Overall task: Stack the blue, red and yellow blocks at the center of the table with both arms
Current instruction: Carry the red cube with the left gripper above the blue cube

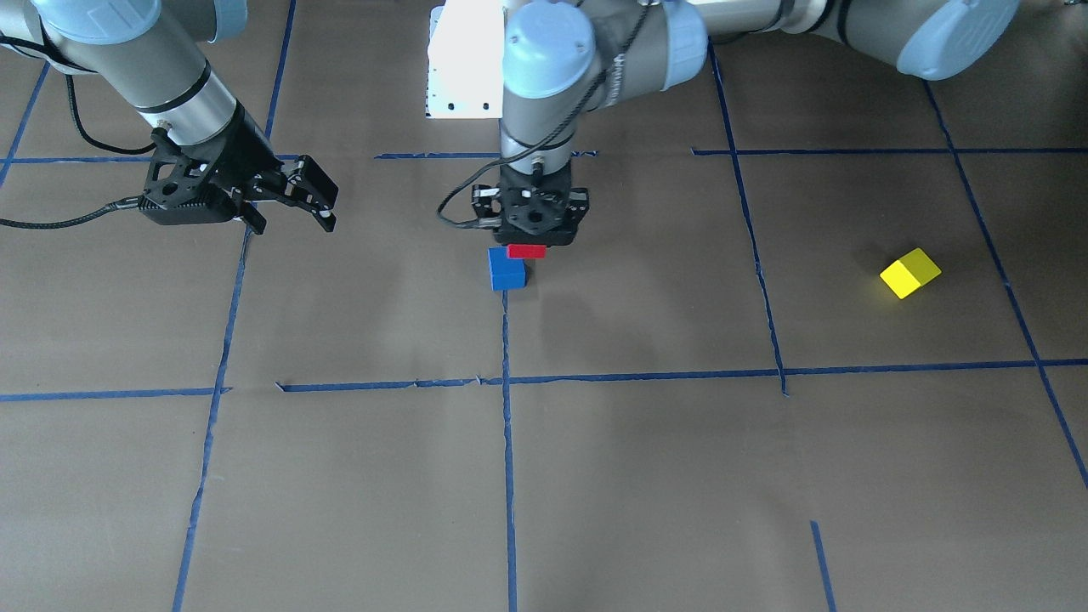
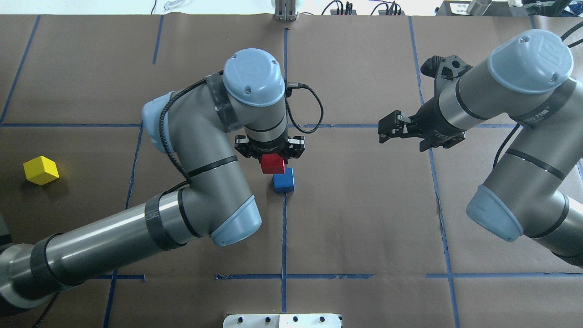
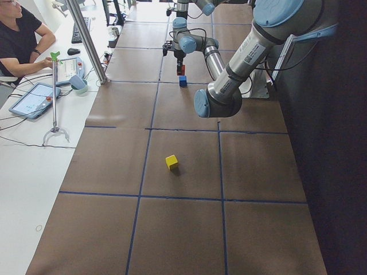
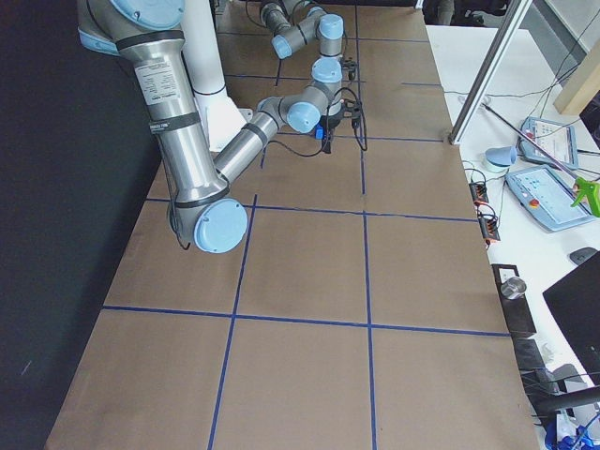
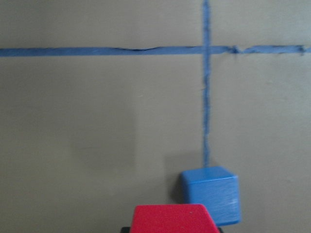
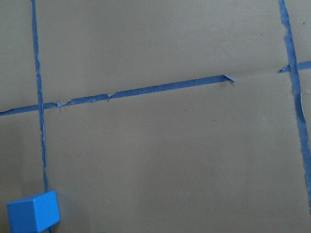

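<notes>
The blue block [image 2: 283, 180] sits on the brown table near the centre tape line, also in the front view [image 1: 507, 270] and the left wrist view [image 5: 212, 194]. My left gripper [image 2: 272, 160] is shut on the red block [image 2: 273, 164], holding it above the table just beside the blue block; the red block shows in the front view [image 1: 525, 251] and the left wrist view [image 5: 171, 219]. The yellow block [image 2: 40, 170] lies far off on my left side. My right gripper [image 2: 388, 129] is open and empty, held above the table to the right of centre.
Blue tape lines divide the brown table into squares. A white plate [image 1: 463, 59] sits at the robot's base. In the left side view an operator [image 3: 20, 40] sits at a desk with tablets beyond the table's edge.
</notes>
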